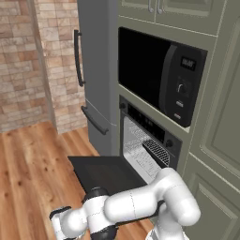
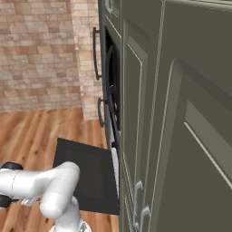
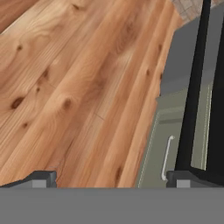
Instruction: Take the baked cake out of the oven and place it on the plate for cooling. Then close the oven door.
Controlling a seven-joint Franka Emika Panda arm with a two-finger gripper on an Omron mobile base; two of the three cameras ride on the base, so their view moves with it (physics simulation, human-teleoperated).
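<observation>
At the bottom of the hand view I see my gripper (image 3: 109, 178) with its fingers spread wide and nothing between them, hanging over the wooden floor (image 3: 74, 87), with the right fingertip just at the black edge of the oven door (image 3: 194, 87). In the left base view the oven door (image 1: 105, 173) lies dropped open at lower centre above my arm. Behind it, at centre right, the oven (image 1: 147, 143) shows its pale interior and wire rack, with the microwave (image 1: 161, 77) above and the grey fridge (image 1: 96, 70) at upper left.

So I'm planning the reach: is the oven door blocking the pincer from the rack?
No. The oven door hangs fully open, leaving the oven cavity exposed. The open pincer is low beside the door, facing the floor.
</observation>
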